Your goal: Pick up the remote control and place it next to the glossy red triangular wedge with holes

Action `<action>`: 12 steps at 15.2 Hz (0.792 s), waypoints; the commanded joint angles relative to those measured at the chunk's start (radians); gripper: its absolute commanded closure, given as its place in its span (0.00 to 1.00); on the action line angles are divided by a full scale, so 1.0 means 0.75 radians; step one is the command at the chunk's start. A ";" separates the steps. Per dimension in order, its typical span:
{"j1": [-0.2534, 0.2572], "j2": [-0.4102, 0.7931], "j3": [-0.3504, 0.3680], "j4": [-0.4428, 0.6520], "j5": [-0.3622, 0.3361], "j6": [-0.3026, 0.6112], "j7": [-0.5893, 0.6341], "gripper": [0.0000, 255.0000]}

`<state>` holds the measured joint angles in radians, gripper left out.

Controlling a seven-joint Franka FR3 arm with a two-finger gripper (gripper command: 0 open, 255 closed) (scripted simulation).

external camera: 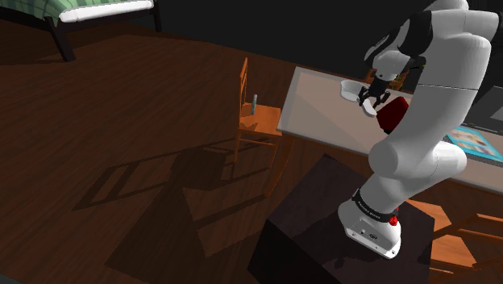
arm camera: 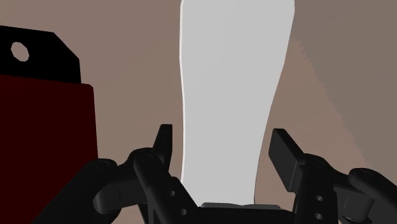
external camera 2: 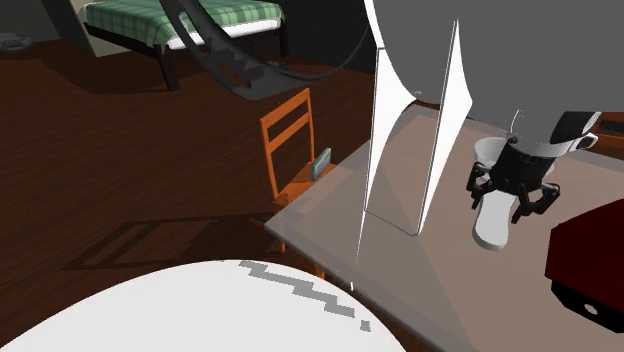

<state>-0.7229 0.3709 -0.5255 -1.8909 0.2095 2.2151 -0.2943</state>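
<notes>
A long white remote control (arm camera: 229, 89) lies flat on the beige table (external camera: 322, 105), close beside a dark red wedge (arm camera: 44, 127) that has a hole in its black top part. My gripper (arm camera: 219, 137) hangs straight over the remote's far end, open. Its fingers (arm camera: 162, 149) straddle the remote with a thin gap on each side and do not touch it. In the second exterior view the gripper (external camera 2: 512, 195) hovers just above the remote (external camera 2: 490, 230), and the wedge (external camera 2: 590, 245) is to its right. The shoulder view shows the gripper (external camera: 372, 97), the remote (external camera: 352, 87) and the wedge (external camera: 393, 115).
An orange wooden chair (external camera: 254, 113) stands at the table's end with a small teal object (external camera: 255, 102) on its seat. A flat blue item (external camera: 475, 144) lies on the table's far right. A green-covered bed (external camera 2: 180, 18) stands at the back. Tall thin white shapes (external camera 2: 415, 130) in the second exterior view are parts of my own arm.
</notes>
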 commanded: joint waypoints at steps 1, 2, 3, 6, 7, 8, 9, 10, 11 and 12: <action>-0.004 0.017 0.006 -0.017 0.013 0.033 -0.009 1.00; -0.007 0.027 0.010 -0.022 0.020 0.047 -0.014 1.00; -0.010 0.038 0.014 -0.027 0.027 0.061 -0.018 1.00; -0.019 0.071 0.026 -0.038 0.050 0.102 -0.032 1.00; -0.023 0.082 0.031 -0.042 0.058 0.115 -0.037 1.00; -0.026 0.094 0.035 -0.045 0.065 0.129 -0.041 1.00; -0.030 0.105 0.040 -0.048 0.073 0.142 -0.046 1.00; -0.033 0.117 0.045 -0.050 0.081 0.155 -0.051 1.00; -0.037 0.129 0.050 -0.052 0.089 0.168 -0.056 1.00; -0.041 0.141 0.055 -0.054 0.097 0.181 -0.061 1.00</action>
<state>-0.7533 0.4719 -0.4870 -1.9241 0.2774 2.3384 -0.3381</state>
